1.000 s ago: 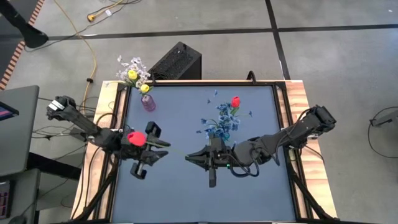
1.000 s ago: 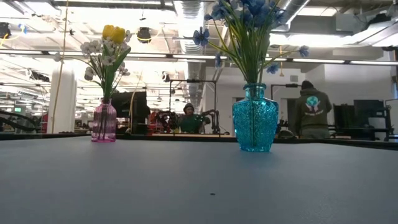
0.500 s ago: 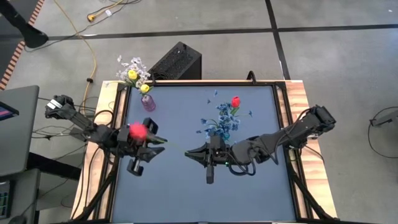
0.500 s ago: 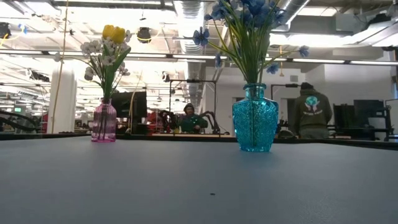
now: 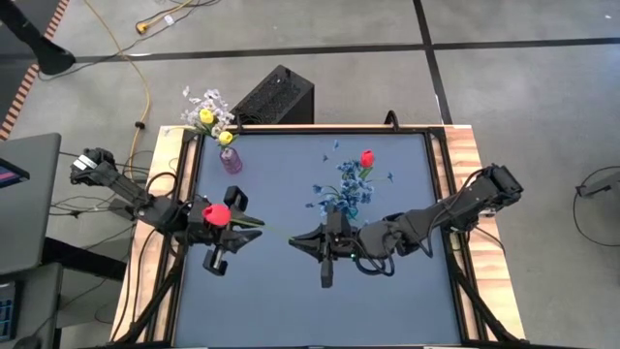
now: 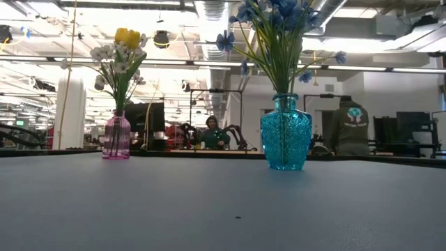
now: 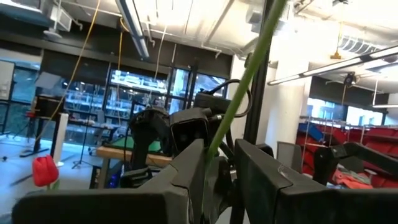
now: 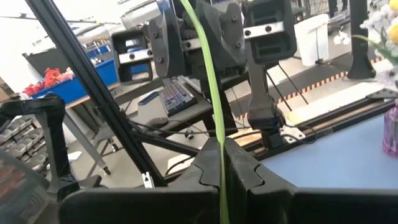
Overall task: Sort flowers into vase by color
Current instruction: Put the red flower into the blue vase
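Here a red tulip (image 5: pixel 217 214) sits at the left gripper (image 5: pixel 235 219), bud over the gripper body near the table's left edge, its thin green stem (image 5: pixel 276 231) running level across toward the right gripper (image 5: pixel 308 239). In the right wrist view the stem (image 8: pixel 211 93) passes up between the right gripper's (image 8: pixel 222 163) fingers, which are pressed together on it. In the left wrist view the stem (image 7: pixel 245 78) rises from the narrow gap between the left gripper's (image 7: pixel 217 163) fingers (image 7: pixel 189 165); jaws nearly closed with the stem between them, though actual contact cannot be told. Both grippers face each other at mid-table, near but apart, joined by the stem. Behind the right gripper stands the blue vase (image 5: pixel 344 207), holding blue sprigs (image 5: pixel 341 186) and a second red tulip (image 5: pixel 366 157). In the low view the blue vase (image 6: pixel 286 132) stands upright right of centre with blue sprigs (image 6: pixel 275 28) spreading above it. The pink vase (image 5: pixel 231 161) stands at the table's far left corner with yellow buds (image 5: pixel 206 117) and white blossoms (image 5: pixel 205 100); in the low view the pink vase (image 6: pixel 116 134) is upright, well apart from the blue one. Table (image 5: pixel 387 301) surface dark blue-grey. A person (image 6: pixel 348 122) stands in the room beyond.
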